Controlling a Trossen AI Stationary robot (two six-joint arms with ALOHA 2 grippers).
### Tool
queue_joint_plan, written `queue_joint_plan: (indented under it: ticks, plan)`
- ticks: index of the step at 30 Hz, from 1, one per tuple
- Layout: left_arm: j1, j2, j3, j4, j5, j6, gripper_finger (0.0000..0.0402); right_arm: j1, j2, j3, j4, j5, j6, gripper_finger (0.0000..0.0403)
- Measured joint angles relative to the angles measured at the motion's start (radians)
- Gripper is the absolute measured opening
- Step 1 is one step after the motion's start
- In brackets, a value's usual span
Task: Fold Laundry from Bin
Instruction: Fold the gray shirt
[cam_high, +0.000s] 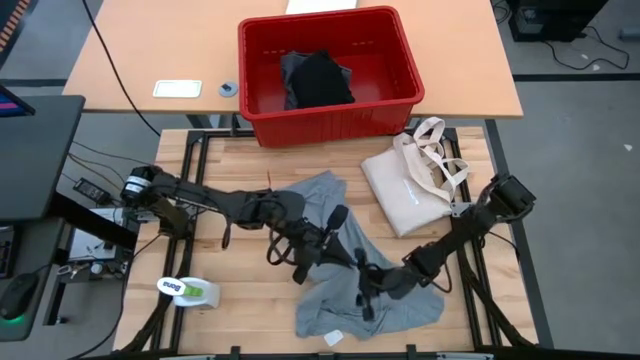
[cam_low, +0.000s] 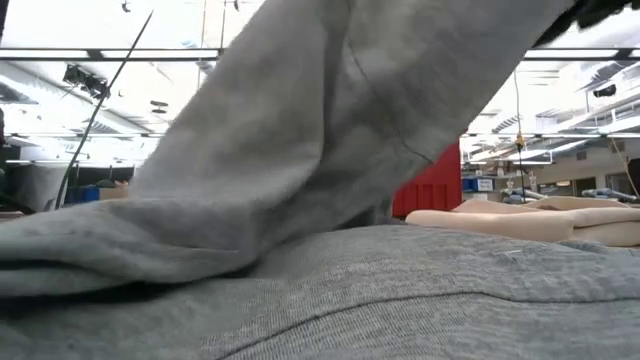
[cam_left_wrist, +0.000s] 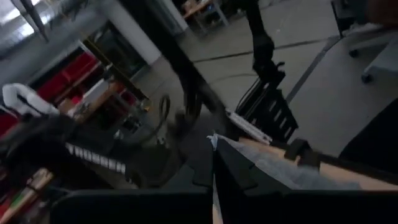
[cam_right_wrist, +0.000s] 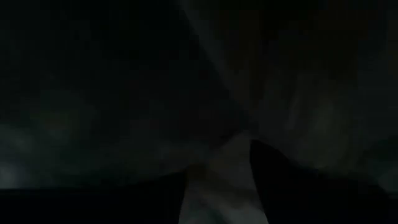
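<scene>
Item: light grey T-shirt (cam_high: 345, 270), crumpled on the wooden desk (cam_high: 240, 170) in front of the bin. Its long axis runs diagonally in the high view, from an upper lobe near the desk's middle (cam_high: 320, 195) down to a wider mass at the near edge, where a small white tag (cam_high: 333, 338) shows. In the low view the grey cloth (cam_low: 330, 150) fills most of the picture, one part raised above a flat fold lying on the desk.

Item: red bin (cam_high: 330, 118), on the far light-coloured desk, long axis left to right in the high view. Inside lies a black garment (cam_high: 322, 80) with a little grey-blue cloth beside it.

Item: cream tote bag (cam_high: 410, 185), lying flat to the right of the T-shirt, loop handles toward the bin.

Item: left pincer (cam_high: 335, 222), reaching in from the left over the T-shirt's middle; fingers pressed together, grey cloth at its tip, though whether it pinches the cloth cannot be told.

Item: right pincer (cam_high: 362, 295), reaching in from the right, low on the T-shirt's lower half. Its wrist view is dark, with cloth close before the fingers (cam_right_wrist: 273, 180); whether they are spread or pinching cannot be told.

Item: green-and-white roll (cam_high: 190, 291), near the desk's left front corner.
</scene>
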Motion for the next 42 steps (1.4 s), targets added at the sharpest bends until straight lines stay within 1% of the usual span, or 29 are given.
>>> queue_joint_plan:
  ticks: [4, 6, 8, 10, 13, 17, 18, 25, 27, 30, 32, 34, 36, 39, 40, 42]
  plan:
    - [0.011, 0.0, 0.0, -0.039, 0.0, 0.0, 0.0009, 0.044, -0.002, 0.042, 0.011, -0.059, -0.031, 0.0181]
    - [0.012, 0.0, 0.0, -0.063, 0.0, -0.001, 0.0009, 0.07, -0.003, 0.061, 0.018, -0.11, -0.038, 0.0181]
    - [0.014, 0.0, 0.0, -0.082, -0.012, 0.0, 0.0009, 0.093, -0.005, 0.069, 0.019, -0.127, -0.038, 0.0181]
    - [0.017, 0.0, 0.0, -0.102, -0.049, 0.0, 0.0009, 0.113, -0.005, 0.069, 0.004, -0.094, -0.014, 0.0181]
    - [0.024, 0.0, 0.0, -0.14, -0.074, 0.0, 0.0009, 0.145, -0.005, 0.069, -0.087, 0.018, 0.084, 0.018]
    - [0.021, 0.0, 0.0, -0.169, -0.076, 0.0, 0.0009, 0.178, -0.005, 0.069, -0.248, 0.194, 0.253, 0.018]
    - [0.018, 0.0, 0.0, -0.172, -0.076, 0.0, 0.0009, 0.182, -0.005, 0.069, -0.286, 0.218, 0.299, 0.018]
    - [0.005, -0.015, -0.001, -0.193, -0.072, 0.021, 0.0009, 0.206, -0.027, 0.069, -0.527, 0.216, 0.564, 0.018]
    - [0.0, -0.022, -0.001, -0.201, -0.072, 0.03, 0.0009, 0.216, -0.038, 0.069, -0.601, 0.217, 0.615, 0.018]
    - [-0.002, -0.028, -0.002, -0.203, -0.072, 0.042, 0.0009, 0.231, -0.037, 0.068, -0.659, 0.172, 0.654, 0.0181]
    - [-0.002, -0.035, -0.002, -0.205, -0.072, 0.045, 0.0009, 0.229, -0.022, 0.068, -0.644, 0.164, 0.656, 0.0181]
    - [-0.002, -0.037, -0.001, -0.19, -0.072, 0.046, 0.0009, 0.207, 0.001, 0.068, -0.593, 0.154, 0.638, 0.0182]
    - [-0.003, -0.038, -0.001, -0.191, -0.072, 0.046, 0.0009, 0.178, 0.027, 0.068, -0.49, 0.144, 0.572, 0.0182]
    - [-0.003, -0.038, -0.001, -0.2, -0.072, 0.045, 0.0009, 0.151, 0.05, 0.067, -0.321, 0.119, 0.431, 0.0183]
    - [-0.003, -0.038, -0.001, -0.204, -0.072, 0.044, 0.0009, 0.148, 0.05, 0.068, -0.282, 0.097, 0.394, 0.0182]
    - [-0.003, -0.038, -0.001, -0.222, -0.073, 0.041, 0.0009, 0.154, 0.045, 0.068, -0.241, 0.09, 0.357, 0.0181]
